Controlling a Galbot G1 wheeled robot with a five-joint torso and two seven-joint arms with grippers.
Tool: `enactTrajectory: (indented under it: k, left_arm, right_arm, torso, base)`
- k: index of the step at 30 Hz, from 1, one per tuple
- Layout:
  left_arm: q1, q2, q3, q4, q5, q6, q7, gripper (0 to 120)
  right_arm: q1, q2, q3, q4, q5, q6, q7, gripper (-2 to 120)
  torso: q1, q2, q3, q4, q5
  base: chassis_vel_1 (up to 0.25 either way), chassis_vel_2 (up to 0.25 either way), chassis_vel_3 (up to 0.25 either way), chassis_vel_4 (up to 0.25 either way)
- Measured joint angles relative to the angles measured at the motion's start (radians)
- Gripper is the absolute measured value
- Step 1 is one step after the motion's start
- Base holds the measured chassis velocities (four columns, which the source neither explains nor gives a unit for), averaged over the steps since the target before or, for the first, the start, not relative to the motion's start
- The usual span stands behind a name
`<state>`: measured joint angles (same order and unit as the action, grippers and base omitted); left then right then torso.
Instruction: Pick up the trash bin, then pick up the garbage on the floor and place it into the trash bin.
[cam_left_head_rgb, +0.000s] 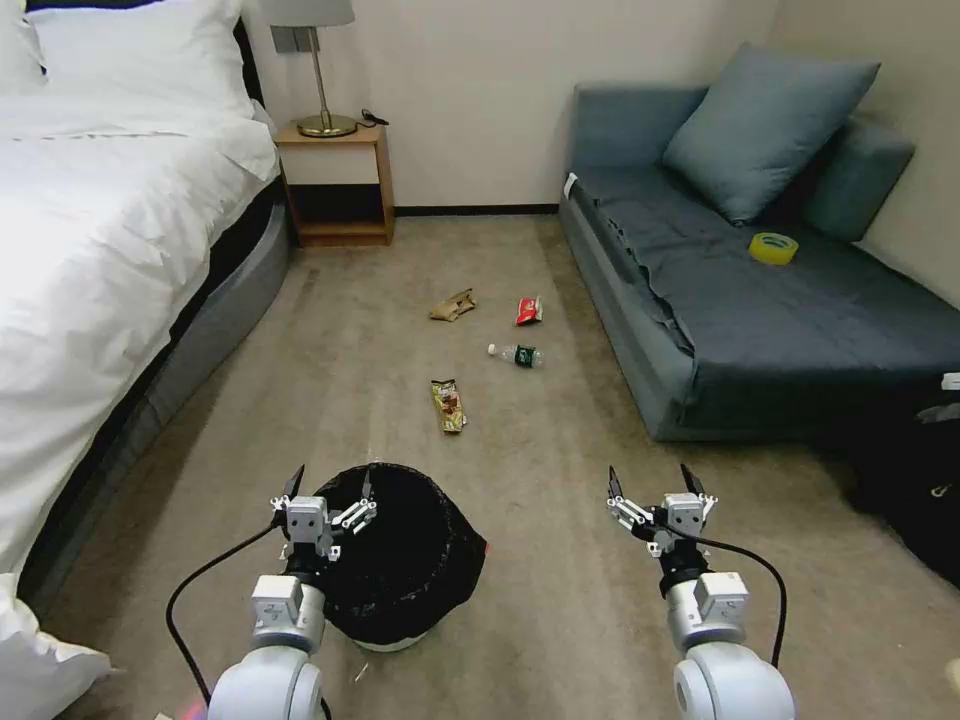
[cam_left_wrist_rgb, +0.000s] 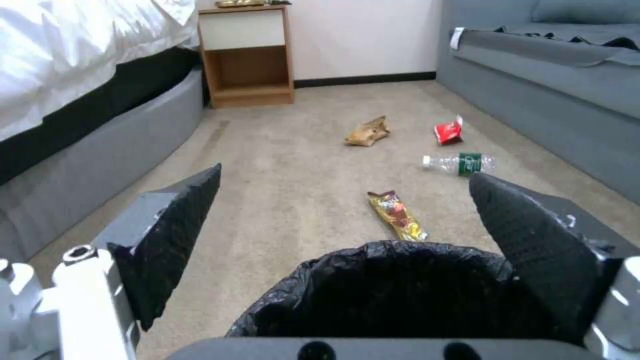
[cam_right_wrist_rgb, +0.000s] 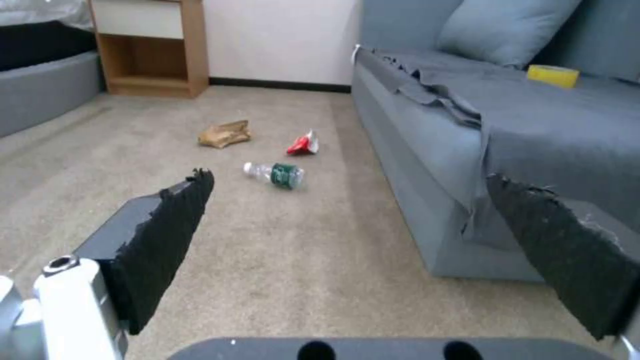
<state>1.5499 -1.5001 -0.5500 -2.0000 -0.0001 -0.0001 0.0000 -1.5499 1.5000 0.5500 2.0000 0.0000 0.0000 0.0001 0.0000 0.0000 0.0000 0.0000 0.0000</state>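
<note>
The trash bin (cam_left_head_rgb: 410, 560), white with a crinkly black bag over its rim, stands on the carpet close in front of me. My left gripper (cam_left_head_rgb: 328, 487) hovers open over the bin's left rim (cam_left_wrist_rgb: 400, 280), holding nothing. My right gripper (cam_left_head_rgb: 650, 483) is open above bare carpet to the bin's right. Farther out lies the garbage: crumpled tan paper (cam_left_head_rgb: 453, 305) (cam_left_wrist_rgb: 367, 133) (cam_right_wrist_rgb: 225, 133), a red-white wrapper (cam_left_head_rgb: 528, 311) (cam_left_wrist_rgb: 449, 132) (cam_right_wrist_rgb: 303, 144), a clear bottle with a green label (cam_left_head_rgb: 518, 354) (cam_left_wrist_rgb: 460, 163) (cam_right_wrist_rgb: 277, 174), and a brown-gold snack wrapper (cam_left_head_rgb: 449, 405) (cam_left_wrist_rgb: 398, 215).
A white bed (cam_left_head_rgb: 100, 230) runs along the left. A wooden nightstand (cam_left_head_rgb: 335, 180) with a lamp stands at the back wall. A grey sofa (cam_left_head_rgb: 760, 300) on the right carries a cushion and a yellow tape roll (cam_left_head_rgb: 773, 248). A dark bag (cam_left_head_rgb: 915, 480) sits at far right.
</note>
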Motion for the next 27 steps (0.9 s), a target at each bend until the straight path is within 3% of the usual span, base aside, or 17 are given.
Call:
enactTrajectory:
  k: [5, 8, 9, 12, 13, 16, 24, 27]
  left_arm:
    - [0.002, -0.001, -0.008, -0.018, -0.006, 0.024, -0.002, 100]
    - [0.008, -0.009, -0.047, -0.106, -0.032, 0.117, -0.024, 100]
    - [0.008, -0.009, -0.047, -0.106, -0.032, 0.117, -0.024, 100]
    - [0.017, -0.019, -0.096, -0.217, -0.066, 0.239, -0.05, 100]
    - [0.017, -0.019, -0.096, -0.217, -0.066, 0.239, -0.05, 100]
    - [0.024, -0.027, -0.133, -0.303, -0.091, 0.333, -0.07, 100]
    - [0.025, -0.026, -0.138, -0.313, -0.099, 0.35, -0.074, 100]
    - [0.031, 0.062, -0.151, -0.318, -0.211, 0.455, -0.152, 100]
  right_arm:
    - [-0.002, 0.001, 0.0, 0.017, 0.0, -0.012, 0.013, 100]
    - [-0.012, 0.008, 0.005, 0.11, 0.006, -0.082, 0.084, 100]
    - [-0.012, 0.008, 0.005, 0.11, 0.006, -0.082, 0.084, 100]
    - [-0.027, 0.018, 0.011, 0.233, 0.014, -0.177, 0.181, 100]
    - [-0.027, 0.018, 0.011, 0.233, 0.014, -0.177, 0.181, 100]
    - [-0.042, 0.02, 0.017, 0.329, 0.03, -0.245, 0.257, 100]
    - [-0.053, -0.033, 0.024, 0.36, 0.078, -0.278, 0.292, 100]
    - [-0.047, -0.041, 0.024, 0.352, 0.084, -0.286, 0.299, 100]
  torso:
    - [0.0, 0.0, 0.0, 0.0, -0.0002]
    - [0.0, 0.0, 0.0, 0.0, 0.0]
    - [0.0, 0.0, 0.0, 0.0, 0.0]
    - [0.0, 0.0, 0.0, 0.0, 0.0]
    - [0.0, 0.0, 0.0, 0.0, 0.0]
    - [0.0, 0.0, 0.0, 0.0001, 0.0006]
    - [0.0, 0.0, 0.0, -0.0001, -0.0003]
    - [0.0, 0.0, 0.0, 0.0, -0.0001]
  base:
    - [0.0, 0.0, 0.0, 0.0]
    - [0.0, 0.0, 0.0, 0.0]
    - [0.0, 0.0, 0.0, 0.0]
    - [0.0, 0.0, 0.0, 0.0]
    - [0.0, 0.0, 0.0, 0.0]
    - [0.0, 0.0, 0.0, 0.0]
    - [0.0, 0.0, 0.0, 0.0]
    - [0.0, 0.0, 0.0, 0.0]
